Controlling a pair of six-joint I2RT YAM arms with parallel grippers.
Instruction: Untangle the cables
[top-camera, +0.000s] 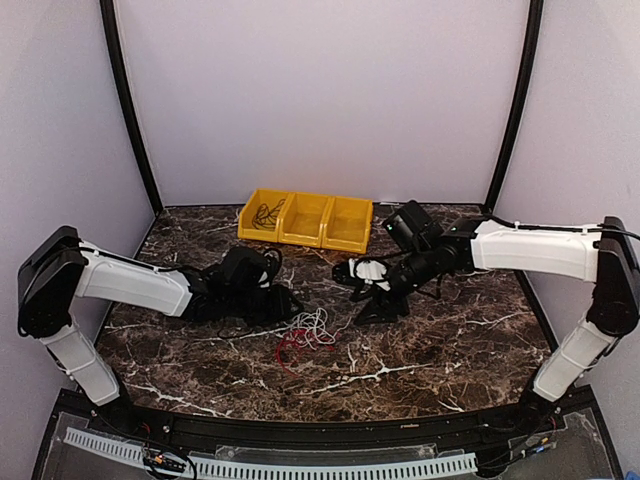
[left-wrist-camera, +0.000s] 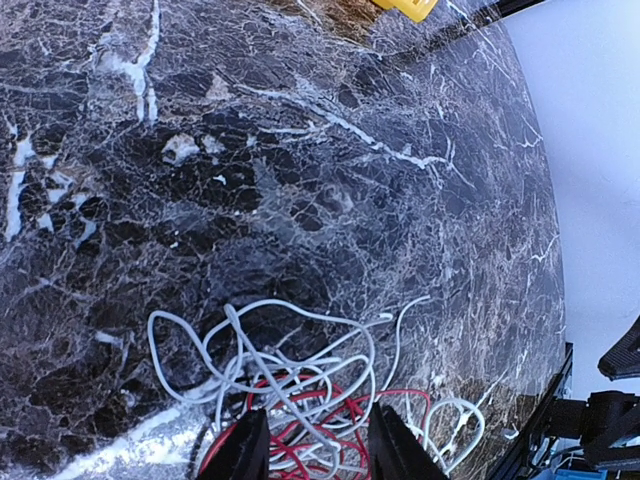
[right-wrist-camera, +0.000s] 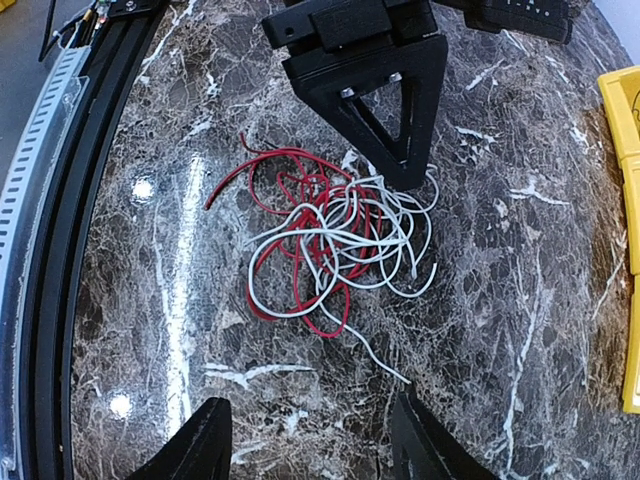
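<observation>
While the left tool (left-wrist-camera: 318, 445) stands part-open astride the thin red and white looped cables (right-wrist-camera: 330, 235), and the right tool (right-wrist-camera: 310, 440) gapes empty near them, we fear closing pinches several strands, tightening knots.

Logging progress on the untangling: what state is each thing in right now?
red and white cables: tangled in one heap on the table.
dark cable: coiled in the yellow bin's left compartment.
left gripper: open, astride some strands.
right gripper: open, empty, above the table.
</observation>
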